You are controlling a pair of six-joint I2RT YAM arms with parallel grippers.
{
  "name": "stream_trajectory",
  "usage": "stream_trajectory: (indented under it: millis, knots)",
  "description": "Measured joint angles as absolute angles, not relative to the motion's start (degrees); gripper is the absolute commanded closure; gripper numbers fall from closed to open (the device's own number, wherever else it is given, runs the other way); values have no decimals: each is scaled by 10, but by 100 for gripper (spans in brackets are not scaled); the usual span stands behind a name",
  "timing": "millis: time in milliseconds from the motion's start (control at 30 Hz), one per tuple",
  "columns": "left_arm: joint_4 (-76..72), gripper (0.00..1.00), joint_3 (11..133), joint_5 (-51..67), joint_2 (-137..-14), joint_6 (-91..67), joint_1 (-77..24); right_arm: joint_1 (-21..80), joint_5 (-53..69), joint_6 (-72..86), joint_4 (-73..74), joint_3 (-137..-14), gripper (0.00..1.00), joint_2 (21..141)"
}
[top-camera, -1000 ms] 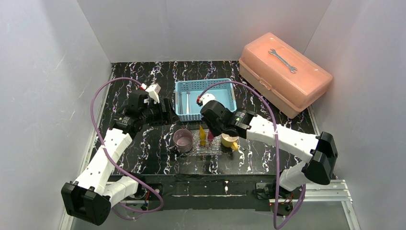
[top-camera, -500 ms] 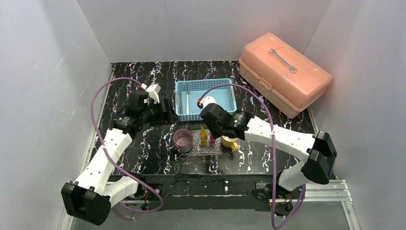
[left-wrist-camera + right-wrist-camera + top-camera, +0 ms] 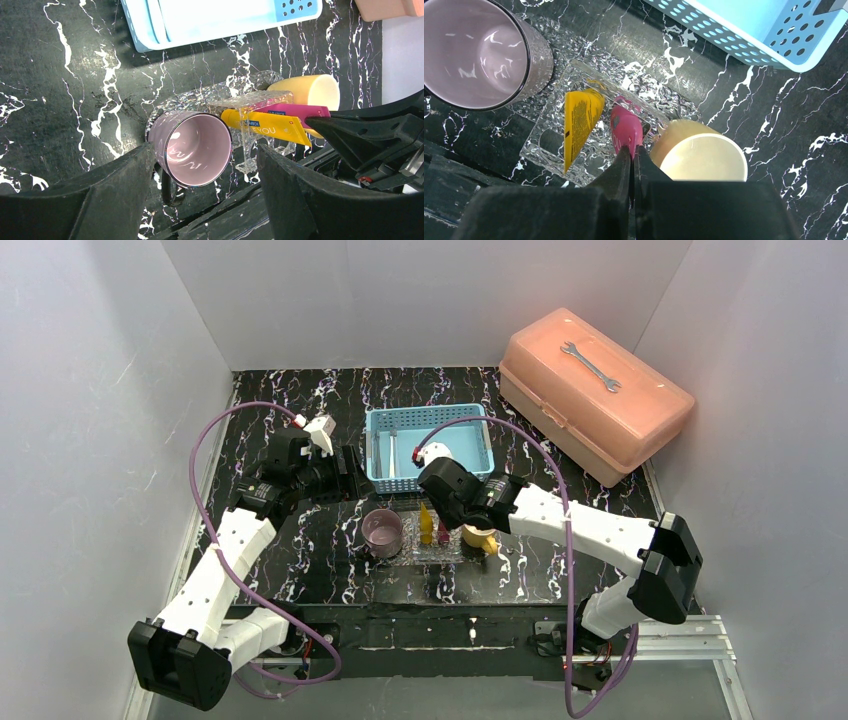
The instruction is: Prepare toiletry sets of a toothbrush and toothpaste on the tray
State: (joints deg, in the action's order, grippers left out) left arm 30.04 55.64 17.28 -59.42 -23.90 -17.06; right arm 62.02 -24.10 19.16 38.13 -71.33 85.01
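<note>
Right gripper (image 3: pixel 633 150) has its jaws pressed flat together, tip sitting right over the near end of the pink-magenta toothpaste tube (image 3: pixel 625 127). I can't tell if it's touching the tube or nipping its thin edge. That tube is propped in the clear glittery tray (image 3: pixel 644 97), just beside the yellow toothpaste tube (image 3: pixel 579 117), with the yellow cup (image 3: pixel 701 160) on one side and the purple cup (image 3: pixel 474 50) on the other. Left gripper (image 3: pixel 202 150) is spread wide with nothing in it, hovering off to the purple-cup side of the tray. My read is that both pastes are placed and the brushes are what's left. Toothbrushes (image 3: pixel 378 450) lie in the left part of the light-blue mesh basket (image 3: pixel 395 485), beyond the tray from the arm bases. Their long axes run near-to-far, roughly along the basket's left wall. Left arm is nearer to them and already open, so I'd send that one with the jaws set across the handle. Only legible print is "YOU" on the yellow tube. The small blue logo patch and the label on the pink tube are too small to read.
</note>
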Motion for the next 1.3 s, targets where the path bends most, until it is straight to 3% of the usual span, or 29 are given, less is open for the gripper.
stream_trajectory:
  millis: [467,900,1300]
  knots:
    - [301,27,556,171,-594,-237,-171,620,-243,193,369,-704,98,854]
    - [301,27,556,171,-594,-236,-171,620,-246,193,370,-704,66,854]
    - [301,27,556,171,-594,-236,-171,620,-252,191,372,-732,54,854]
